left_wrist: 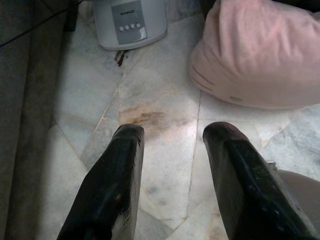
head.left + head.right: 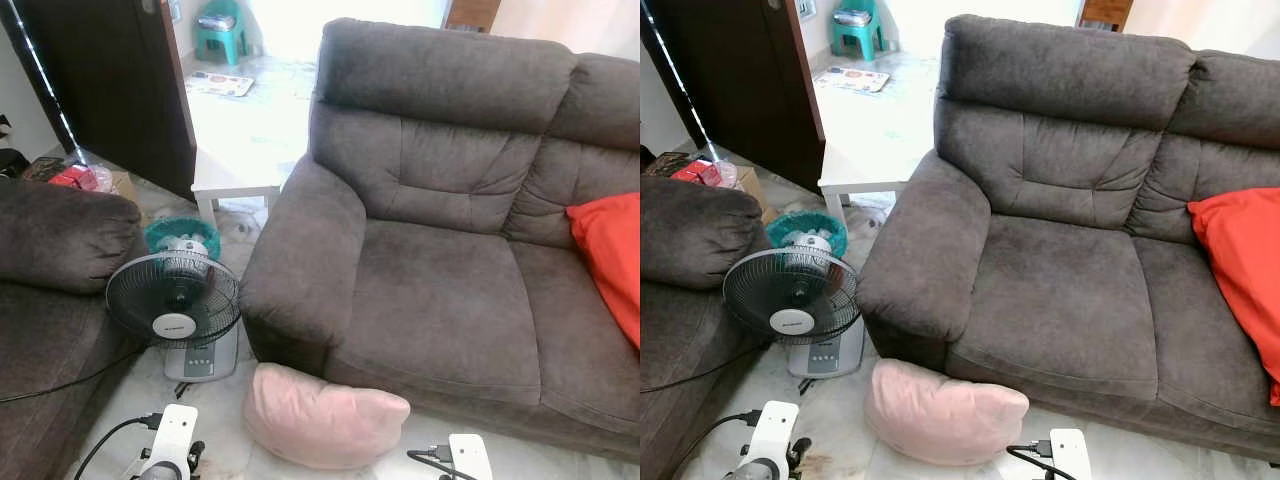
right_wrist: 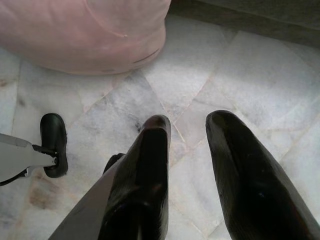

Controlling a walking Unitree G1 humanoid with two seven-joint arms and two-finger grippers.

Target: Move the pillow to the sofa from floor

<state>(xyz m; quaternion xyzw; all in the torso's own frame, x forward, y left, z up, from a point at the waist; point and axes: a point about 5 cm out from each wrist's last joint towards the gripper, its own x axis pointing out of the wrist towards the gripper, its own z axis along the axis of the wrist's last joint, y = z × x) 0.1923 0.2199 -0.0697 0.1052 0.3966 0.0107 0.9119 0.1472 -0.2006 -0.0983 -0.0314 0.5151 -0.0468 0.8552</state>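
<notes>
The soft pink pillow (image 2: 322, 417) lies on the marble floor (image 1: 165, 130), touching the front of the grey fabric sofa (image 2: 440, 300). My left gripper (image 1: 172, 134) and right gripper (image 3: 187, 122) hang near it, both parted and seemingly empty. A black table fan (image 2: 174, 298) stands beside it.

a pink pillow (image 2: 940, 412) lies on the pale marble floor (image 2: 845, 425) at lower centre, touching the front base of a dark grey sofa (image 2: 1070, 250) that spans the right of the frame. an orange-red cushion (image 2: 1245, 270) rests on the sofa seat at the right edge. a black table fan (image 2: 792, 298) stands at lower left, beside a second grey sofa arm (image 2: 690, 235).
</notes>
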